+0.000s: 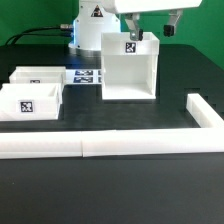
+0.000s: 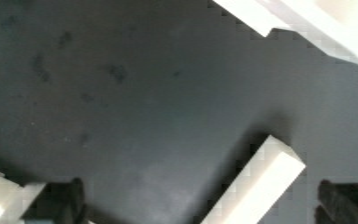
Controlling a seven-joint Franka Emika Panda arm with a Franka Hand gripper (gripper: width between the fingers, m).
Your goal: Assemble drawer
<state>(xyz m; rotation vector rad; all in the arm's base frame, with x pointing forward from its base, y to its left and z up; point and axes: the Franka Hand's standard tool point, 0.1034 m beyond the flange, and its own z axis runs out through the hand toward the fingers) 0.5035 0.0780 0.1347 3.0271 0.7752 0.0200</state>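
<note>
The tall open-fronted white casing (image 1: 128, 70) stands mid-table with a square tag on its back wall. Two small white trays lie to the exterior view's left, one further back (image 1: 38, 75) and one nearer with a tag on its front (image 1: 28, 103). My gripper (image 1: 151, 30) hangs open just above the casing's wall on the exterior view's right. In the wrist view a narrow white wall edge (image 2: 274, 185) runs between the two dark fingertips (image 2: 51, 203), nearer one finger, with gaps on both sides. The gripper (image 2: 197, 205) holds nothing.
The long low white L-shaped bar (image 1: 110, 146) runs along the front and turns back at the exterior view's right (image 1: 203, 112). The marker board (image 1: 86, 76) lies between the trays and the casing. The robot base (image 1: 88, 30) stands behind. Another white part (image 2: 318, 25) shows at the wrist view's corner.
</note>
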